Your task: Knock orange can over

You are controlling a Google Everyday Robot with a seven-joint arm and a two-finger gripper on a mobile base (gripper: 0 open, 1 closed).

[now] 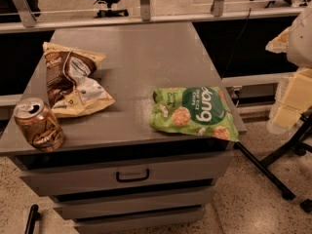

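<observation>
The orange can stands upright at the front left corner of the grey cabinet top, with its silver top and pull tab showing. It almost touches the brown-and-cream snack bag behind it. My gripper shows as pale cream and white parts at the right edge of the view. It is beyond the cabinet's right side, far from the can, and holds nothing that I can see.
A green snack bag lies at the front right of the cabinet top, its corner over the edge. Drawers with a handle are below. A black stand leg crosses the floor at right. A railing and office chairs are behind.
</observation>
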